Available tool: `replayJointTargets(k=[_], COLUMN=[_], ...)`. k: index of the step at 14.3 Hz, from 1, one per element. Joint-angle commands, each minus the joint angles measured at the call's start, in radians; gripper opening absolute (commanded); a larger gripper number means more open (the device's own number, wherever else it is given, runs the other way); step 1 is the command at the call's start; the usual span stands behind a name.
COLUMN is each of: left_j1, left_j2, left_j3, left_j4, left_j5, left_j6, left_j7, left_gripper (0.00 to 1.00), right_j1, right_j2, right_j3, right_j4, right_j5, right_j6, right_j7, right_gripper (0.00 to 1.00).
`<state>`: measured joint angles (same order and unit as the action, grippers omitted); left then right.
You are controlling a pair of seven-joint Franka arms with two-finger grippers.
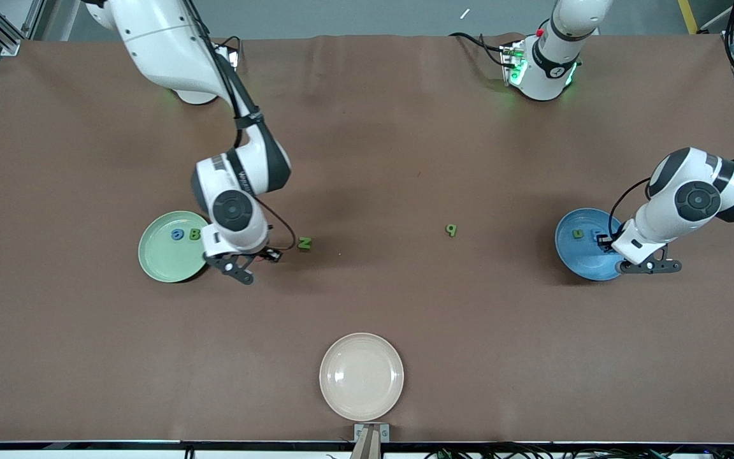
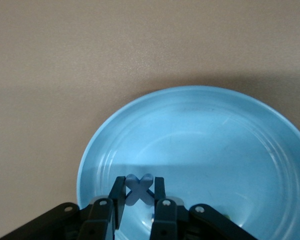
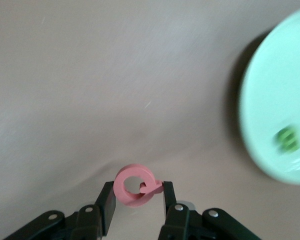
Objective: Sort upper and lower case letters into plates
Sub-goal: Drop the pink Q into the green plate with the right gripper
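Note:
My right gripper (image 1: 241, 268) hangs over the table beside the pale green plate (image 1: 162, 261), on the side toward the table's middle. It is shut on a pink ring-shaped letter (image 3: 137, 186). That plate holds a blue letter (image 1: 177, 234) and a green B (image 1: 195, 234). My left gripper (image 1: 646, 266) is over the rim of the bright blue plate (image 1: 580, 258) and is shut on a blue x (image 2: 139, 190). The blue plate holds a green letter (image 1: 578, 234). A green N (image 1: 304, 243) and a green q (image 1: 450, 229) lie on the table between the plates.
A cream-beige plate (image 1: 361, 376) sits empty near the table edge closest to the front camera. The brown mat (image 1: 405, 306) covers the whole table. The green plate (image 3: 275, 115) also shows in the right wrist view.

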<state>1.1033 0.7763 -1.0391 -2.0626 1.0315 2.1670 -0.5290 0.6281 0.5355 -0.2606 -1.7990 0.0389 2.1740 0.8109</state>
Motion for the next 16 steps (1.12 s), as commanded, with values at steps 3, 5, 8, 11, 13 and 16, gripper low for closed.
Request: replayJointTargets(k=[3, 5, 8, 11, 13, 16], left_j1=[-0.042, -0.042, -0.043, -0.043, -0.045, -0.043], left_j2=[0.014, 0.015, 0.015, 0.005, -0.002, -0.012], left_j3=[0.047, 0.048, 0.056, 0.053, 0.016, -0.077], left_j4=[0.019, 0.024, 0.024, 0.024, 0.022, 0.013], left_j5=[0.022, 0.022, 0.022, 0.022, 0.007, -0.051], left_j6=[0.024, 0.024, 0.033, 0.034, 0.028, -0.042], left_j7=[0.018, 0.032, 0.038, 0.038, 0.021, -0.038], left_gripper=[0.15, 0.15, 0.24, 0.83, 0.99, 0.99], right_j1=[-0.206, -0.257, -0.316, -0.37, -0.395, -0.395], right_j2=[-0.212, -0.218, -0.209, -0.192, -0.172, -0.151], right_j3=[0.012, 0.012, 0.012, 0.015, 0.018, 0.018], right_j4=[-0.233, -0.287, -0.402, -0.436, -0.435, -0.424], right_j5=[-0.017, -0.017, -0.017, -0.014, -0.005, -0.001], right_j6=[0.041, 0.102, 0.289, 0.362, 0.365, 0.366], right_j7=[-0.356, -0.439, -0.539, -0.619, -0.639, -0.639], right_gripper=[0.0, 0.0, 0.0, 0.0, 0.0, 0.0])
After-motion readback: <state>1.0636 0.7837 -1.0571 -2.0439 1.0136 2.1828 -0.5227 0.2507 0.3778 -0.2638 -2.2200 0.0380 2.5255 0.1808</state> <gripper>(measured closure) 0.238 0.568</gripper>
